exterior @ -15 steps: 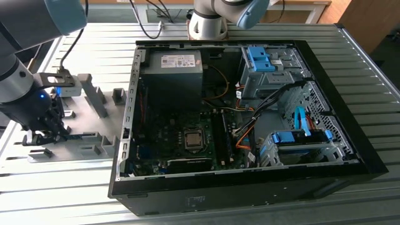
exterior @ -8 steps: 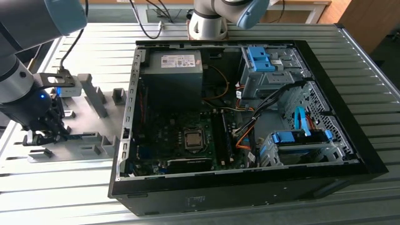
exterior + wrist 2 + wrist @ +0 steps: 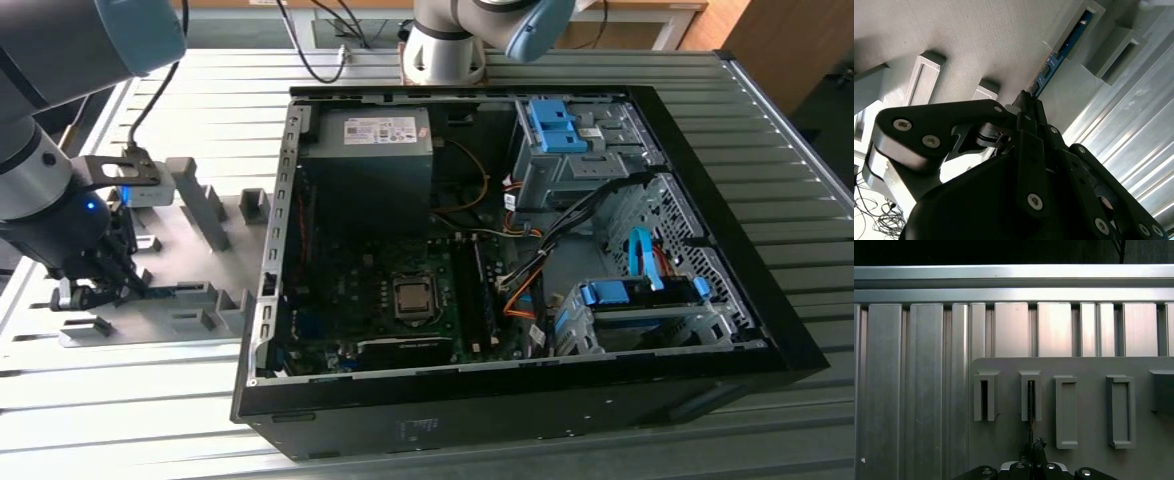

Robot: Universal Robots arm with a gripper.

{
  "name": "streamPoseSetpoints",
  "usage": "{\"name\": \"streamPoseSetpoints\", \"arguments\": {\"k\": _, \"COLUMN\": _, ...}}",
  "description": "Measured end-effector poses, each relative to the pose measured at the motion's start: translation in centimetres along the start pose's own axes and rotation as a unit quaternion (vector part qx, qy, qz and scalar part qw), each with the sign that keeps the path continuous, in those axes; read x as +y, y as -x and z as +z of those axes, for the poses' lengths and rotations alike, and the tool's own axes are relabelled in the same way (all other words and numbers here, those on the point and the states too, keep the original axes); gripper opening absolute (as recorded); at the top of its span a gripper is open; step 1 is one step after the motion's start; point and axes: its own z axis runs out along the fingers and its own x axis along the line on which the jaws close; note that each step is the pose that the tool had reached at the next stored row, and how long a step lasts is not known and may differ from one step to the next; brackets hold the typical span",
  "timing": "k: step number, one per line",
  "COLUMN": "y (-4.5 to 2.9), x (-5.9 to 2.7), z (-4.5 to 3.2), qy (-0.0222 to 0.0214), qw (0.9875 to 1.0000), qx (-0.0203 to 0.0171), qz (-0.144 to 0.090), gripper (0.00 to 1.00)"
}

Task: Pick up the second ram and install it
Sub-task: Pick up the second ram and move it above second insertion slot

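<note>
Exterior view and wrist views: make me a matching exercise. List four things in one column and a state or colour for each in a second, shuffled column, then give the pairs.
Things:
1. second ram
2. gripper
3. computer case
4. fixture plate

States:
A. lying flat with its side open
B. grey, at the exterior view's left
C. blue-green, standing on edge
D. pinched shut on the stick

Pairs: 1-C, 2-D, 3-A, 4-B
</note>
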Motion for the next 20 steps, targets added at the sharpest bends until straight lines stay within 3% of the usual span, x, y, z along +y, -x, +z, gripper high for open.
{"name": "streamPoseSetpoints", "arguments": {"k": 12, "y": 0.0, "x": -0.01, "z": -0.01, "qy": -0.0002, "qw": 1.0, "qx": -0.0001, "qz": 0.0, "gripper": 0.14}}
{"name": "streamPoseSetpoints", "arguments": {"k": 20, "y": 0.01, "x": 0.0, "z": -0.49, "qy": -0.0001, "qw": 1.0, "qx": -0.0001, "qz": 0.0, "gripper": 0.14}}
